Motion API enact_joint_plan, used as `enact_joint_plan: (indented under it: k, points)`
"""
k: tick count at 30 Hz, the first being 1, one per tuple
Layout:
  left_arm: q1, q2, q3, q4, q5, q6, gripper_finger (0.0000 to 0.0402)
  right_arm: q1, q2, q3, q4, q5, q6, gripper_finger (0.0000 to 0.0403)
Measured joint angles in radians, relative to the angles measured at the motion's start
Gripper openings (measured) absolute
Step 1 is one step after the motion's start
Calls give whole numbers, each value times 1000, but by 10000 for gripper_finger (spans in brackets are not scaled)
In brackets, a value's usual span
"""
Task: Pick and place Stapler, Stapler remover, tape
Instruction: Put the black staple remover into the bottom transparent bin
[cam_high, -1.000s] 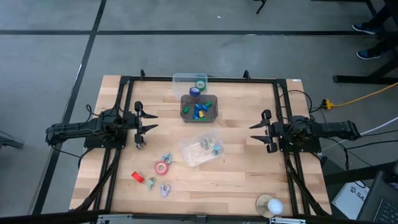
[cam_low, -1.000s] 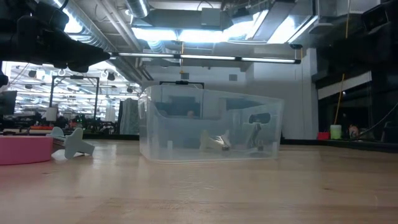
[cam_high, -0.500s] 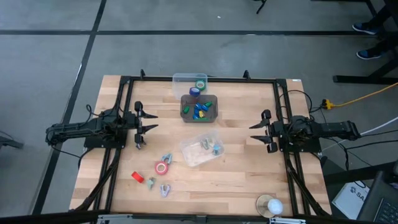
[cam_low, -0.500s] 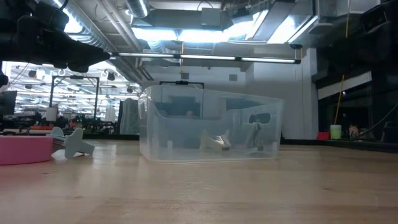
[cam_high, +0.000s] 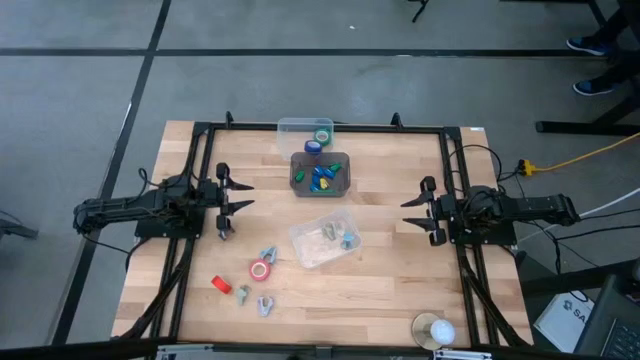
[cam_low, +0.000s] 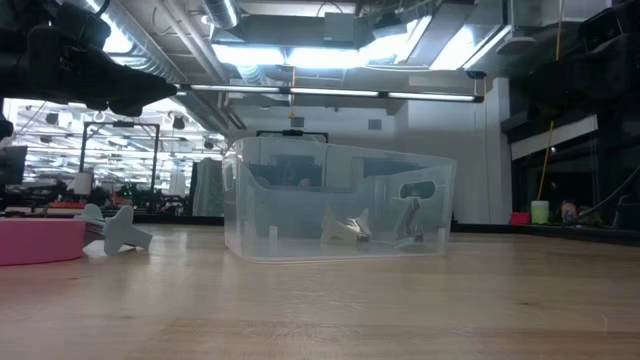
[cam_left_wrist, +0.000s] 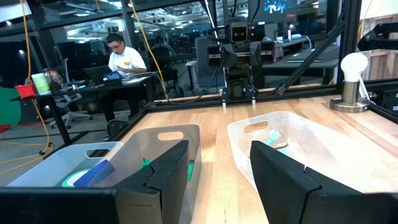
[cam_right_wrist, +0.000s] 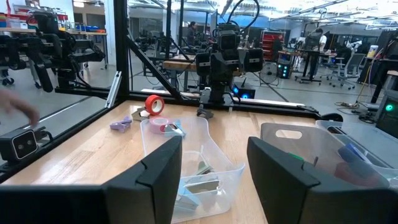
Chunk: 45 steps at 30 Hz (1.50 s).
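A: Pale wood, the worktop (cam_high: 390, 270), and nothing on it has shifted over the last second. Our left claw (cam_high: 226, 199) hangs at the left edge, fingers parted and empty; our right claw (cam_high: 424, 211) mirrors it at the right edge, also parted and empty.

B: So no step has begun. Where do we find the tape?

A: One red-pink ring-shaped roll of tape (cam_high: 259, 269) lies loose on the near left part of the worktop, with a second, red roll (cam_high: 221, 284) close by and pale grey, winged staple removers (cam_high: 264, 305) around it. A green roll (cam_high: 322, 135) and a blue roll (cam_high: 313, 147) sit in the clear plastic bin at the far edge (cam_high: 292, 126).

B: And the other bins?

A: The dark-floored clear bin (cam_high: 297, 166) just nearer holds small blue, green and yellow pieces. The clear plastic bin at the centre (cam_high: 306, 244) holds a few pale removers.

B: Then we judge the sorting partly done, with the loose rolls and removers still waiting. The left claw sits nearer them.
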Motion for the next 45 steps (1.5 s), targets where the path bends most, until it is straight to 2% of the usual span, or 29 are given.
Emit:
enact_joint_plan:
  k: [15, 20, 26, 32, 36, 45]
  points:
    - [0, 0, 0, 8, 0, -14, 169, 0, 0, 0, 0, 0, 0, 187]
    - [0, 0, 0, 39, 13, -256, 169, 0, 0, 0, 0, 0, 0, 187]
    - [0, 0, 0, 64, 2, -419, 169, 0, 0, 0, 0, 0, 0, 187]
    - [0, 0, 0, 86, -105, -440, 169, 0, 0, 0, 0, 0, 0, 188]
    - [-1, 0, 2, 85, -34, -446, 169, 0, 0, 0, 0, 0, 0, 188]
    - [-28, 40, 51, 85, -53, -389, 169, 0, 0, 0, 0, 0, 0, 188]
